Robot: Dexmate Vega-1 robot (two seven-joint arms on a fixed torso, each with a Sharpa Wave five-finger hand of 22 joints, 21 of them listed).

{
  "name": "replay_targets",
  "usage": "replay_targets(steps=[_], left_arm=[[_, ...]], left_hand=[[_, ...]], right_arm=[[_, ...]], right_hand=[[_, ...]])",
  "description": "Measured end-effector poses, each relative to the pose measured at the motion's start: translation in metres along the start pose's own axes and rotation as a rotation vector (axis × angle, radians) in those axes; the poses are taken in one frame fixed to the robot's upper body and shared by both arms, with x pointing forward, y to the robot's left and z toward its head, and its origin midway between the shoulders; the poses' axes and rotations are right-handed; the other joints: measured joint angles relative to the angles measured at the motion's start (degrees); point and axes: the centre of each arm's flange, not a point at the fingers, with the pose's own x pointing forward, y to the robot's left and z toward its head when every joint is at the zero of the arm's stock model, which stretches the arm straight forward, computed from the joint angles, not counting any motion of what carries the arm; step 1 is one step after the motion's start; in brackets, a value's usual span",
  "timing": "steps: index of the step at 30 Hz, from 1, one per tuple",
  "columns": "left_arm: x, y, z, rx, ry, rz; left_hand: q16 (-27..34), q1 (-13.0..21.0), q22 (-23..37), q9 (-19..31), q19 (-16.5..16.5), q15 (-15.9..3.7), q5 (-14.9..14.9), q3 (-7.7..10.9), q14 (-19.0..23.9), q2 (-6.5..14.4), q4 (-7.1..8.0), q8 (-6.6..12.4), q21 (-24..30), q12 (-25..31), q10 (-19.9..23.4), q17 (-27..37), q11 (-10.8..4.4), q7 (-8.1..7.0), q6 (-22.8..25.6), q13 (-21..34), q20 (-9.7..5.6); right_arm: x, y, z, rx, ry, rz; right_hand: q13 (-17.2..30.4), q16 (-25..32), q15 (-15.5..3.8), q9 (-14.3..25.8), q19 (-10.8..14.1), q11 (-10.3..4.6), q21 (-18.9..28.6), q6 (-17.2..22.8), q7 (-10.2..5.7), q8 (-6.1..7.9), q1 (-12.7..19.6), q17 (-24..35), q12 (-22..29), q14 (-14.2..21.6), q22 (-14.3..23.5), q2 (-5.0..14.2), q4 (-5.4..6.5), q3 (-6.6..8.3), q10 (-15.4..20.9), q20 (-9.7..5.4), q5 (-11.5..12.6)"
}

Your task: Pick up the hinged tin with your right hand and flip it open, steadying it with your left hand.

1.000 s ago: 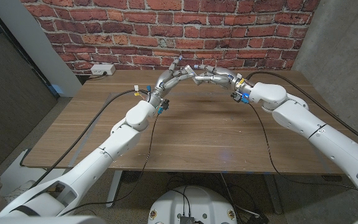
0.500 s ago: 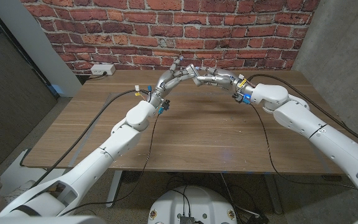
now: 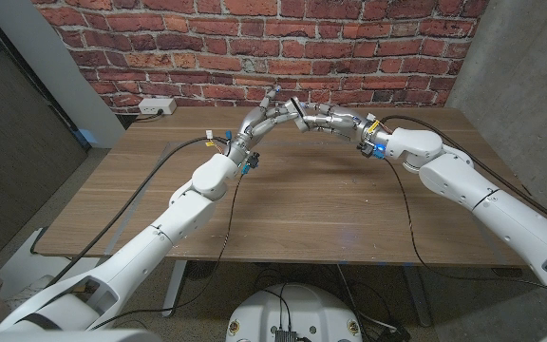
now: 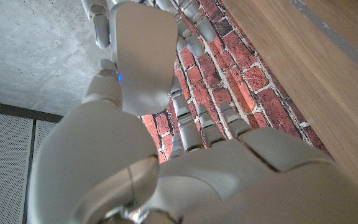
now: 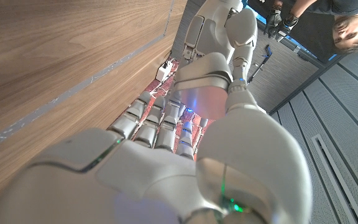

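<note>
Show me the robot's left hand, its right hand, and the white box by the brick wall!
left hand (image 3: 262,121), head view, on its silver fingers.
right hand (image 3: 335,120), head view, on the back of the hand.
white box (image 3: 157,105), head view, on its top face.

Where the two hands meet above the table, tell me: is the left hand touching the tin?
Cannot tell. In the head view the left hand and right hand meet around the tin, too small to show contact.

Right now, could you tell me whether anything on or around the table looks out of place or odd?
Nothing stands out. The left hand and right hand meet above the far side of the wooden table, with a small tin apparently between their fingertips. A white power strip lies at the far left edge. Nothing looks spilled or damaged.
</note>
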Motion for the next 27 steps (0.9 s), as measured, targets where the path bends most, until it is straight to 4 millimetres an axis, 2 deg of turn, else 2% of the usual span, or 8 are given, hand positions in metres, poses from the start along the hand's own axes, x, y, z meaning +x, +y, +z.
replay_targets(steps=[20,27], left_arm=[[0.0013,0.0017,-0.0040,-0.035,-0.028,-0.052],[-0.0024,0.0033,-0.0040,-0.052,-0.046,-0.064]], left_hand=[[-0.46,0.00,0.00,0.00,0.00,0.00,0.06,-0.23,0.00,0.00,0.23,-0.60,-0.37,-0.09,0.10,0.14,0.10,0.21,-0.22,-0.03,0.00],[-0.46,0.00,0.00,0.00,0.00,0.00,0.06,-0.23,0.00,0.00,0.23,-0.81,-0.37,-0.09,0.10,0.14,0.10,0.21,-0.22,-0.08,0.00]], right_arm=[[-0.0029,-0.0032,-0.0005,0.078,0.002,0.075],[-0.0024,-0.0034,0.0006,0.096,0.007,0.100]], right_hand=[[0.00,0.00,0.00,0.00,-0.19,0.27,0.00,-0.01,0.00,0.00,-0.46,0.01,0.03,0.00,0.00,-0.49,0.40,-0.40,0.27,0.18,-0.01],[0.00,0.00,0.00,0.00,-0.19,0.26,0.00,-0.01,0.00,-0.35,-0.70,0.01,0.07,-0.01,0.00,-0.85,0.09,-0.71,0.27,0.18,-0.05]])
